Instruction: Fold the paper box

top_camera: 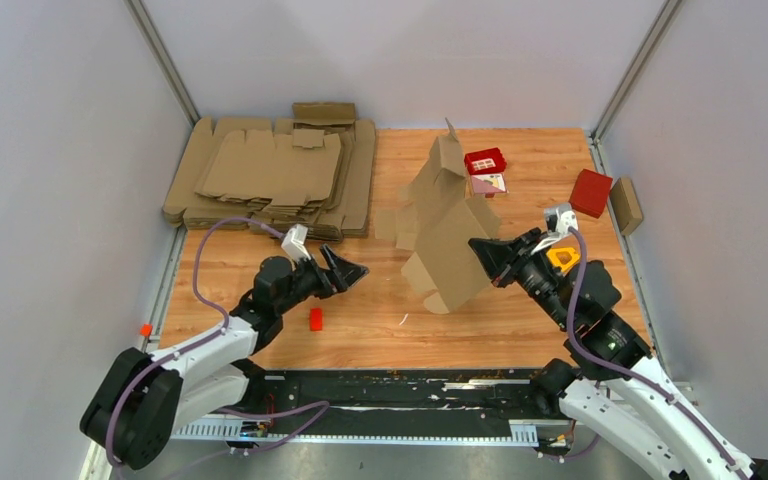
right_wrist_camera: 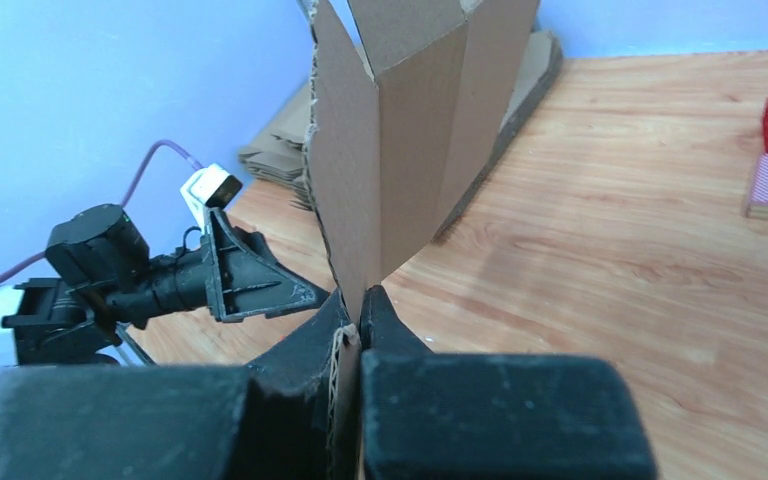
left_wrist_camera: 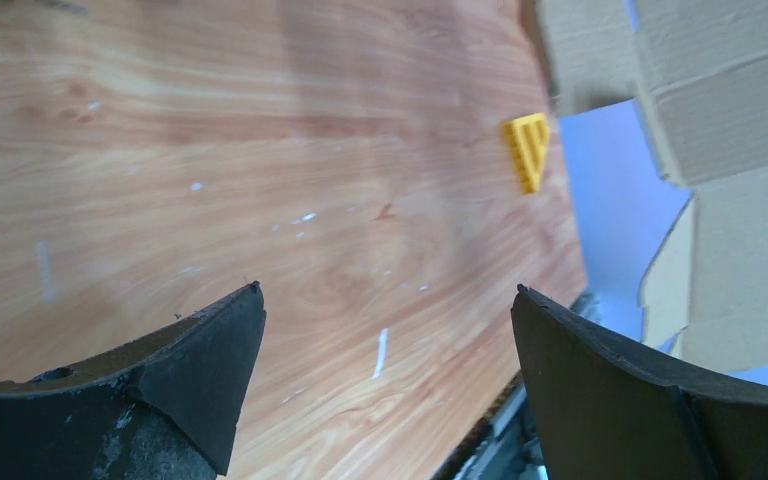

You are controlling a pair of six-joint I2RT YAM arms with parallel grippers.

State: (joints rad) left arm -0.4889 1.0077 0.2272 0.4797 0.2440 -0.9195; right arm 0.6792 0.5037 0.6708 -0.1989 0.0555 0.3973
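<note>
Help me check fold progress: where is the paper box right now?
In the top view, the paper box is held upright mid-table, pinched by the right gripper on its right side, with a small red box just beyond it.

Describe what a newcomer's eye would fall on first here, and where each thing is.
The half-folded paper box rises mid-table, pinched at one edge by the shut right gripper. The left gripper hangs open and empty to its left. A pile of flat blanks fills the back-left corner.
</note>
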